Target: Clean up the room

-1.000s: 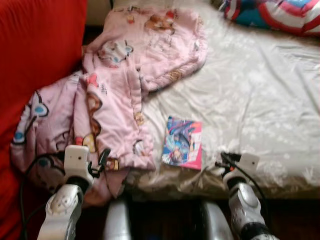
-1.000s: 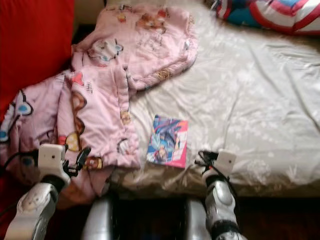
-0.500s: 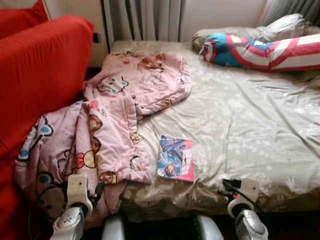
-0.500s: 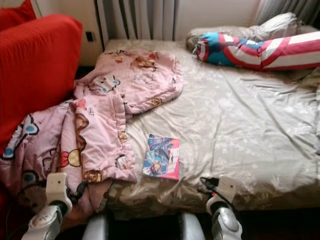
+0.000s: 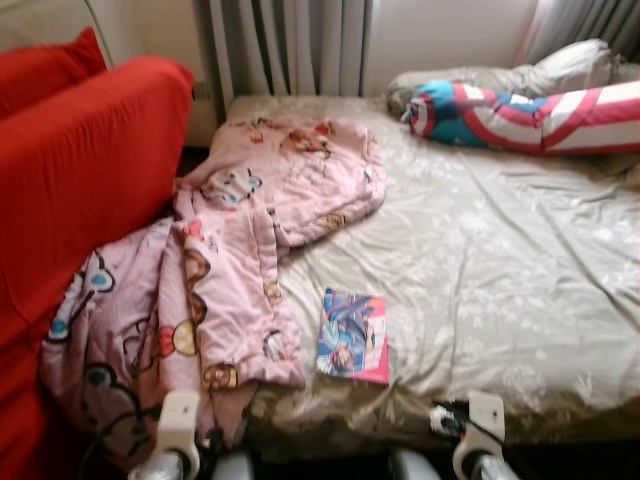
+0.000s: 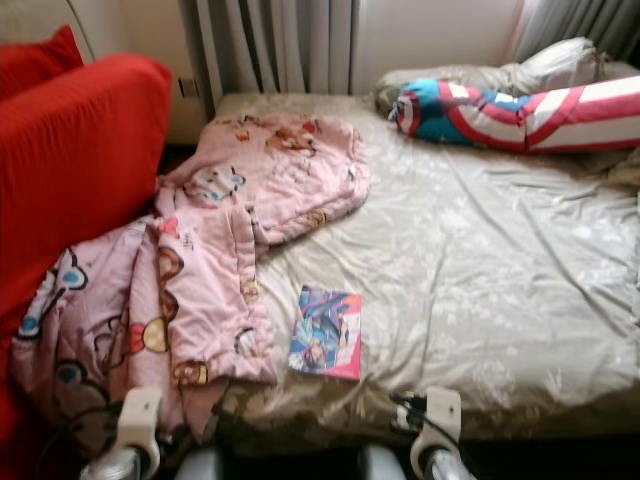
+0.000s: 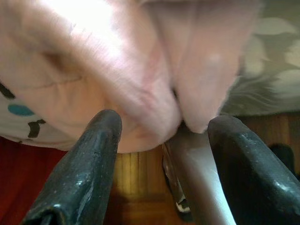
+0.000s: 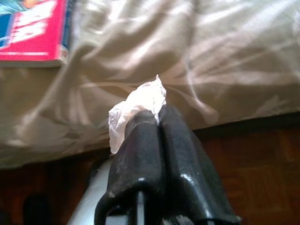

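Right now the book point(image 5: 352, 336) lies near the bed's point(image 5: 520, 270) front edge, long side pointing away, up-left of the right pincer point(image 8: 150, 117), which pinches a crumpled wrapper point(image 8: 136, 110); the left pincer point(image 7: 164, 140) gapes under the pink blanket point(image 5: 230, 270).

Soft pink quilted cloth blanket point(image 5: 230, 250); beige bedsheet point(image 5: 500, 270) with satin sheen; glossy paper book point(image 5: 353, 335); crinkled white plastic scrap point(image 8: 138, 105).

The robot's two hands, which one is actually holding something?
The right hand: its two black fingers are pressed shut on a crumpled white scrap. The left hand has fingers spread apart, empty, just below the hanging pink blanket.
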Controlling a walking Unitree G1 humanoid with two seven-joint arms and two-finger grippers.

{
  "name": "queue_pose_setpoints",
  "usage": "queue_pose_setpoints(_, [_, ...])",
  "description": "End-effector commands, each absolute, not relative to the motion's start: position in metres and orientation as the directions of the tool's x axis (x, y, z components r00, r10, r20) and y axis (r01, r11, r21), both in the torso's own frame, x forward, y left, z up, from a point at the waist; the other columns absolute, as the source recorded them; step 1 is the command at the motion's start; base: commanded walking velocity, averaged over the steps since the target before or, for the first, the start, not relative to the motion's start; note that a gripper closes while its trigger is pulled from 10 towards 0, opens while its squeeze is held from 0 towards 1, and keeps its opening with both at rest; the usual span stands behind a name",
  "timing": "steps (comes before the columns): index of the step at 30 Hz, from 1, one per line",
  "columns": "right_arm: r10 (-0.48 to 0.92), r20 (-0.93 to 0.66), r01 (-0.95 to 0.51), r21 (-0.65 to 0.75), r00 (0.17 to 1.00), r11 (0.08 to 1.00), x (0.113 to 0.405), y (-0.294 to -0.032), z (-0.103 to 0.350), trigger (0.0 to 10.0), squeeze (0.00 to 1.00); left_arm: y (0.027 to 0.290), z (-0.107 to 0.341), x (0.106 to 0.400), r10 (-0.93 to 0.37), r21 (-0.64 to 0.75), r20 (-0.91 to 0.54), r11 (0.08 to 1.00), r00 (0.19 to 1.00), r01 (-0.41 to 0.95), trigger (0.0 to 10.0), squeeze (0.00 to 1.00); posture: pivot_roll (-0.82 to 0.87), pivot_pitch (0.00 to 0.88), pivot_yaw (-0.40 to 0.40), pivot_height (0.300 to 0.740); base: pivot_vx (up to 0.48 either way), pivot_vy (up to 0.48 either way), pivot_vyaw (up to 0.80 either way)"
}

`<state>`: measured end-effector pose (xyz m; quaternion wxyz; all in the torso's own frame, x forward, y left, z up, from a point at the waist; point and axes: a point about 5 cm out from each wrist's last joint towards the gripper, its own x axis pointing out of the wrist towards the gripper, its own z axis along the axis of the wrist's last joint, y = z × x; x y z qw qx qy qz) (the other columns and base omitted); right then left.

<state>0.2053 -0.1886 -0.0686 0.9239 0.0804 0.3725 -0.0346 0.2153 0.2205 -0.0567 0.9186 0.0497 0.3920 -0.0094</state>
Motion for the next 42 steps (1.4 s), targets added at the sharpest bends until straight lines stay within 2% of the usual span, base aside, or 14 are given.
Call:
queue_pose_setpoints(1, [-0.001,-0.727,0.103,0.097,0.687,0.990,0.198,-0.188,-0.074,10.0,0.00,0.218,-0.061,0.210,0.016,0.096,-0.743,0.992,0.669,0.083,10.0,0.00,0.00,0.000,-0.040,0.704,0.000,0.000,0.00])
queue_pose_setpoints(5, [0.063,-0.741,0.031,0.112,0.668,0.993,0.192,-0.182,-0.077,10.0,0.00,0.220,-0.066,0.203,0.042,0.088,-0.756,0.995,0.654,0.038,10.0,0.00,0.01,0.000,-0.040,0.739,0.000,0.000,0.00])
queue_pose_setpoints(7, [0.070,-0.748,0.016,0.108,0.660,0.994,0.190,-0.182,-0.079,10.0,0.00,0.220,-0.067,0.201,0.039,0.089,-0.761,0.995,0.648,0.045,10.0,0.00,0.01,0.000,-0.041,0.740,0.000,0.000,0.00])
queue_pose_setpoints(14, [0.061,-0.778,0.001,0.079,0.625,0.997,0.177,-0.193,-0.083,10.0,0.00,0.224,-0.077,0.181,0.021,0.153,-0.824,0.970,0.566,0.187,10.0,0.00,-0.01,0.000,-0.042,0.740,0.000,0.000,0.00])
queue_pose_setpoints(18, [0.018,-0.802,0.109,0.103,0.598,0.989,0.170,-0.201,-0.086,10.0,0.00,0.224,-0.083,0.170,0.010,0.148,-0.851,0.964,0.526,0.221,10.0,0.00,-0.02,0.000,-0.039,0.740,0.000,0.000,0.00])
queue_pose_setpoints(20, [-0.045,-0.822,0.230,0.105,0.567,0.967,0.164,-0.204,-0.090,10.0,0.00,0.226,-0.083,0.169,0.038,0.148,-0.848,0.975,0.529,0.167,10.0,0.00,-0.01,0.000,-0.033,0.740,0.000,0.000,0.00])
queue_pose_setpoints(26, [-0.101,-0.854,0.357,0.103,0.510,0.929,0.151,-0.202,-0.096,10.0,0.00,0.232,-0.080,0.174,0.110,0.142,-0.832,0.990,0.544,0.016,10.0,0.00,-0.01,0.000,-0.030,0.740,0.000,0.000,0.00])
queue_pose_setpoints(28, [-0.086,-0.855,0.321,0.096,0.511,0.942,0.149,-0.202,-0.097,10.0,0.00,0.231,-0.080,0.175,0.118,0.137,-0.831,0.991,0.543,-0.005,10.0,0.00,-0.02,0.000,-0.027,0.740,0.000,0.000,0.00])
queue_pose_setpoints(32, [-0.083,-0.853,0.287,0.081,0.516,0.954,0.147,-0.204,-0.097,10.0,0.00,0.222,-0.084,0.170,0.084,0.135,-0.840,0.989,0.537,0.056,10.0,0.00,-0.01,0.000,-0.027,0.740,0.000,0.000,0.10])
queue_pose_setpoints(42, [-0.054,-0.849,0.241,0.087,0.525,0.967,0.151,-0.201,-0.096,10.0,0.00,0.221,-0.087,0.164,0.089,0.149,-0.852,0.986,0.516,0.076,10.0,0.00,-0.01,0.000,-0.022,0.740,0.000,0.000,0.80])
